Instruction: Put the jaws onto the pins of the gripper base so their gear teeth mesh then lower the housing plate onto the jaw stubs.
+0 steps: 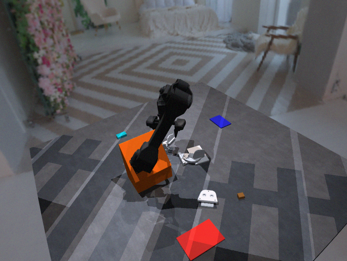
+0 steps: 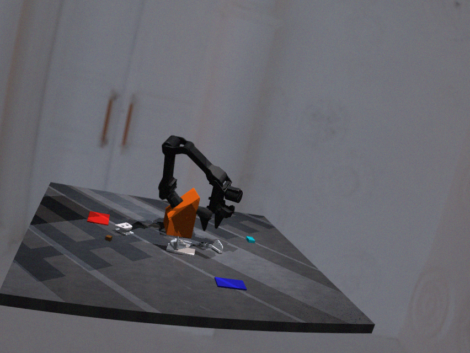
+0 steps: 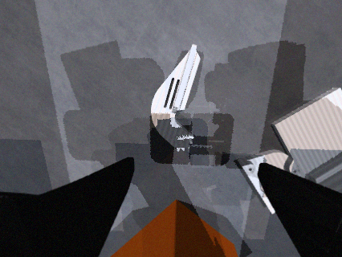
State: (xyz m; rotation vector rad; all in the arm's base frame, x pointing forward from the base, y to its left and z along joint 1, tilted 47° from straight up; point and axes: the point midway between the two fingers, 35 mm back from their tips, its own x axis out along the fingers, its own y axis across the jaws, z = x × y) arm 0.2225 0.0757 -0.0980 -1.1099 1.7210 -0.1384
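Note:
My gripper (image 2: 211, 228) (image 3: 194, 165) is open and empty, fingers pointing down, above the table near the loose jaw. The loose white jaw (image 1: 169, 139) (image 2: 218, 246) (image 3: 170, 94) lies on the table beside the gripper base; its toothed end is in dark shadow. The gripper base (image 1: 194, 149) (image 2: 186, 251) (image 3: 313, 124) lies flat, with the other jaw (image 1: 198, 154) (image 3: 331, 170) on it. How that jaw sits on its pin is too small to tell. In the wrist view my right finger partly covers the base. The white housing plate (image 1: 208, 195) (image 2: 123, 226), with two round holes, is away from the base.
A large orange block (image 1: 162, 168) (image 2: 184, 224) (image 3: 160, 237) stands by the arm, close to the loose jaw. A cyan block (image 1: 121, 135) (image 2: 250, 239), a blue slab (image 1: 220, 121) (image 2: 230, 283), a red slab (image 1: 200, 238) (image 2: 98, 218) and a small brown cube (image 1: 240, 195) (image 2: 108, 237) lie farther out.

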